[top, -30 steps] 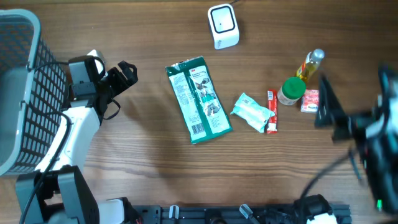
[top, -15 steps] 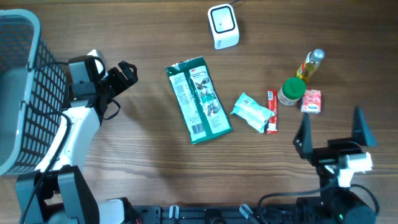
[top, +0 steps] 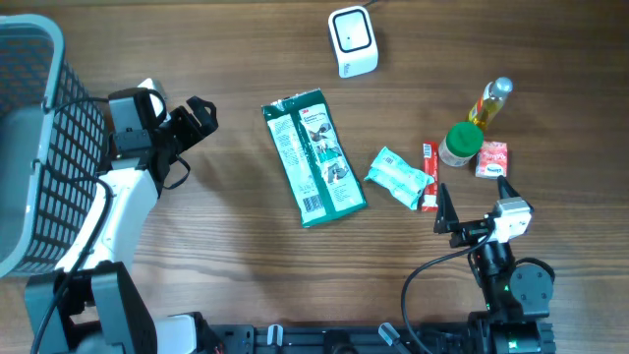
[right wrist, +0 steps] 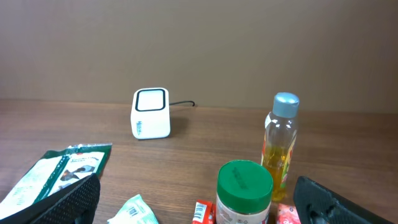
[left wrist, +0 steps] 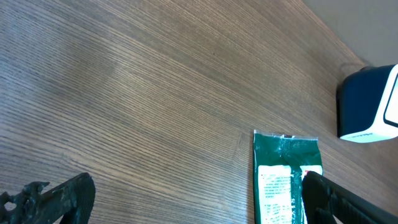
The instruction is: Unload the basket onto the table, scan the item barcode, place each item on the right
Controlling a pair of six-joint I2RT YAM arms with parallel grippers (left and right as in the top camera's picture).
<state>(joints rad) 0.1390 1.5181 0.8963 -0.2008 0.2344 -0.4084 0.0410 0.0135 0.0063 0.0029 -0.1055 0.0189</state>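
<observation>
Right end effector (top: 472,218), fingers spread, has swung in to the worktop's (top: 236,246) near edge; green packet (top: 314,157) lies mid-worktop, lengthwise far-to-near, top toward scanner (top: 352,41). Left wrist: left end effector (left wrist: 198,186) released, packet ahead. Right wrist: packet lower left.

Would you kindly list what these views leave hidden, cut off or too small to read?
- Green packet: overhead, barcode print too small to read; left wrist view, bottom edge cuts off most of it.
- Basket: overhead, left edge cuts it off.
- Green-lidded jar: right wrist view, bottom edge cuts off its lower part.
- Scanner: left wrist view, right edge cuts it off.
- Red stick pack: overhead, text too small.
</observation>
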